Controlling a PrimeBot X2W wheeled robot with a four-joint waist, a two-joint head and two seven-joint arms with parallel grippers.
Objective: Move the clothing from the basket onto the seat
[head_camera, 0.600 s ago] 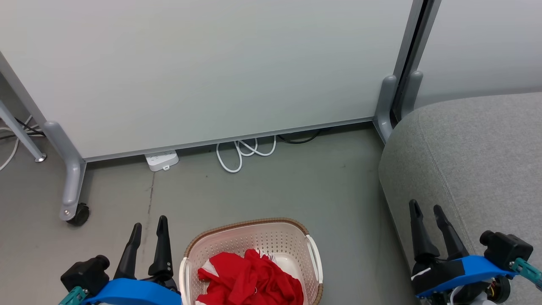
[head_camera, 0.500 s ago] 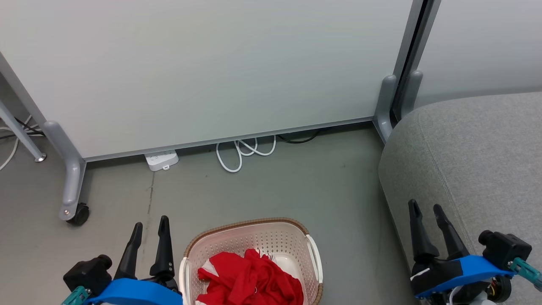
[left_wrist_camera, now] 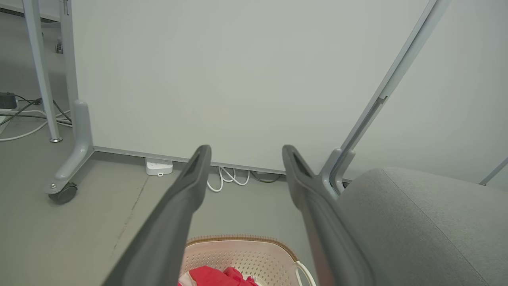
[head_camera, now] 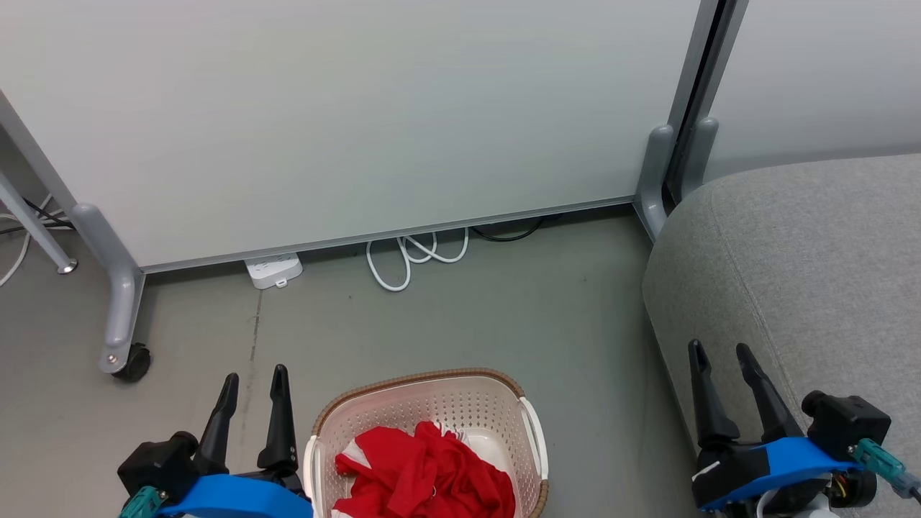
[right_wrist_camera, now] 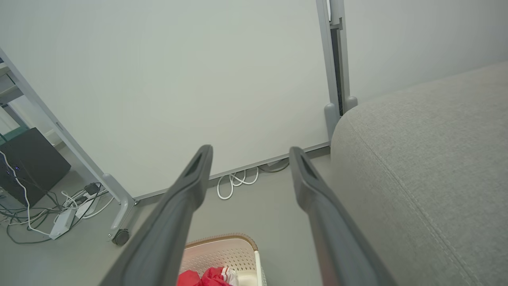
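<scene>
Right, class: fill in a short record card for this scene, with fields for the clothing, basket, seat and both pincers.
clothing: red with white trim, heaped inside the basket
basket: cream, brown rim, on the floor between the pincers
seat: grey sofa, right of the basket
left pincer: open, empty, left of the basket
right pincer: open, empty, near the seat's edge
task state: clothing not yet moved

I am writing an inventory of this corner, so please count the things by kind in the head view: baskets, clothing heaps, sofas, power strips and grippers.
Basket: 1
Clothing heap: 1, pieces cannot be told apart
Sofa: 1
Power strip: 1
Grippers: 2, left gripper and right gripper, both open
Total: 6
</scene>
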